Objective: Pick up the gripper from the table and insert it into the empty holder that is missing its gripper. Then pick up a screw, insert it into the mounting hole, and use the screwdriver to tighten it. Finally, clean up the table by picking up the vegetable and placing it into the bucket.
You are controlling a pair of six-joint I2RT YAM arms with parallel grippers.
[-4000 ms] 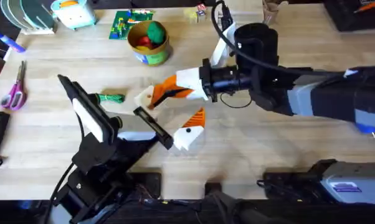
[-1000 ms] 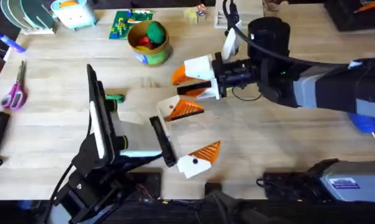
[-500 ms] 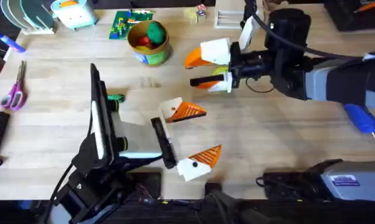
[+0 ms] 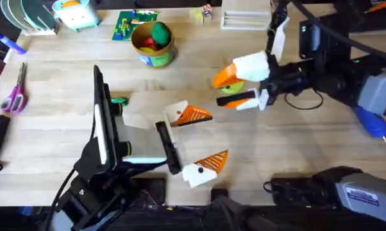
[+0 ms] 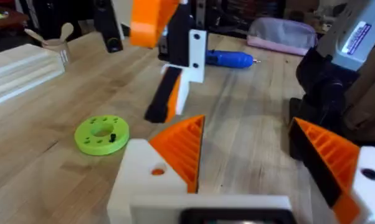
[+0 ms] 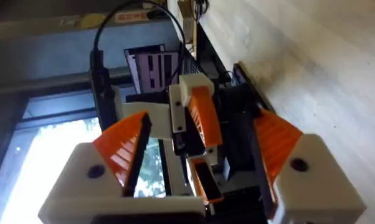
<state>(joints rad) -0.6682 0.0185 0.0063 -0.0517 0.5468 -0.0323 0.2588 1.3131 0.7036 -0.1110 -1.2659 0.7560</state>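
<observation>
At bench [image 4: 295, 154] centre, right tool [image 4: 226, 90] spread, empty, hovering just over green disc [image 5: 101, 134] carrying a small screw [image 5: 113, 137]. Left tool [image 4: 209, 136], also spread and empty, lies near-left of it; right arm closer.

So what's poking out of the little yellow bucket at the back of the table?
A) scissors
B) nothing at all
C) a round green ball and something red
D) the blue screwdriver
C: in the overhead view the bucket holds a round green ball with a red piece beside it.
</observation>
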